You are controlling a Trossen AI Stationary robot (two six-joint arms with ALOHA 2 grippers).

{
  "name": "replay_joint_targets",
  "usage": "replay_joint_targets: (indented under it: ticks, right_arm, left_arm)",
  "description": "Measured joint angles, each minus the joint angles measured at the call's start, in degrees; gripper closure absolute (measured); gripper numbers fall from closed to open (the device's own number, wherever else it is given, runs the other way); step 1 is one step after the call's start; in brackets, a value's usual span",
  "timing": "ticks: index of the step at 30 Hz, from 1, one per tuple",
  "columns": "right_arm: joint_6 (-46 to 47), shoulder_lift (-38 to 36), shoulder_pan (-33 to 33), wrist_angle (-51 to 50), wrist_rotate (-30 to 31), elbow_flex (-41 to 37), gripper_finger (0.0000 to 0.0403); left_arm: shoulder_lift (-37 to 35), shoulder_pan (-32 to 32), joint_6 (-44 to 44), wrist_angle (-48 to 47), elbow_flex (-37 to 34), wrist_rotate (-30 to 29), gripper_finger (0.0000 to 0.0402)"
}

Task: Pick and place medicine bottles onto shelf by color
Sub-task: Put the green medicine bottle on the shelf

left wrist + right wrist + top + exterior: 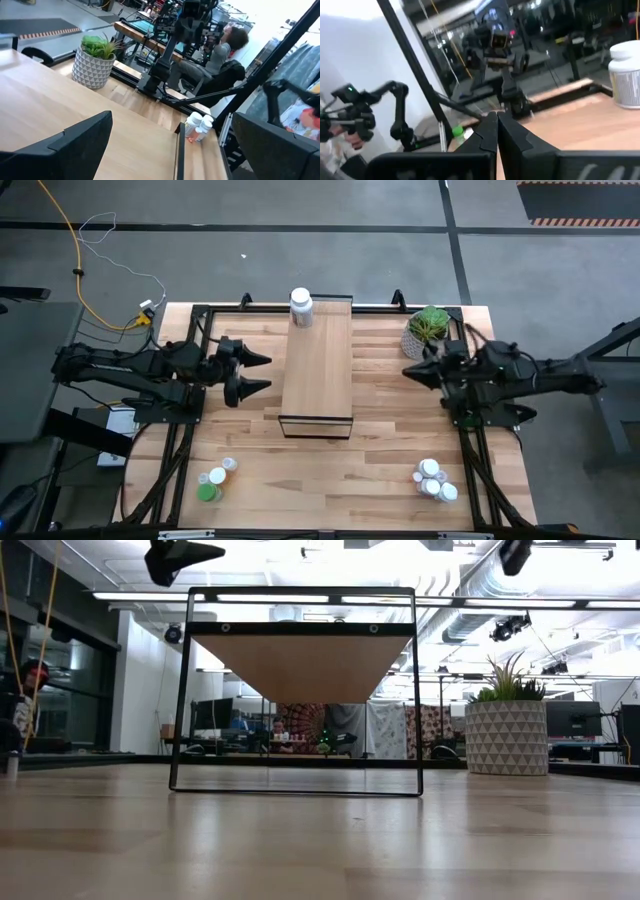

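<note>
The shelf (pixel 318 370), a pale-wood plank on a thin black frame, stands in the middle of the table. One white medicine bottle (pixel 301 307) stands upright on its far end and also shows in the right wrist view (pixel 626 75). Other bottles stand on the table in two groups: near left (pixel 217 476), with a green one (pixel 208 492), and near right (pixel 435 480). My left gripper (pixel 268 373) hovers open left of the shelf, pointing at it. My right gripper (pixel 407 370) hovers shut right of the shelf, its fingertips together (pixel 496 135).
A potted green plant (pixel 428 332) in a white patterned pot stands at the far right, just behind my right arm. Bare tabletop lies between the shelf's near end and the two bottle groups. People sit in the room beyond the table.
</note>
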Motion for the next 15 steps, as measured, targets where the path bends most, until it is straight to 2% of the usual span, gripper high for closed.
replay_joint_targets:
  ticks: [6, 9, 12, 15]
  right_arm:
    - [-0.2, 8.6, 0.0, -3.5, 0.7, 6.6, 0.0402]
    - [-0.2, 10.7, 0.0, -4.0, 0.7, 7.8, 0.0402]
    - [0.4, 11.8, 0.0, -4.6, 0.7, 8.1, 0.0402]
    - [3.6, 12.0, 0.0, -4.5, 0.7, 8.8, 0.0402]
  left_arm:
    - [0.0, 0.0, 0.9, -0.3, 0.0, 1.6, 0.0003]
    - [0.0, -0.2, 3.1, -0.6, 0.0, 2.8, 0.0018]
    - [0.0, -0.6, 6.5, -1.1, 0.0, 2.0, 0.0065]
    - [0.0, -1.1, 9.6, -1.1, 0.0, -1.3, 0.0146]
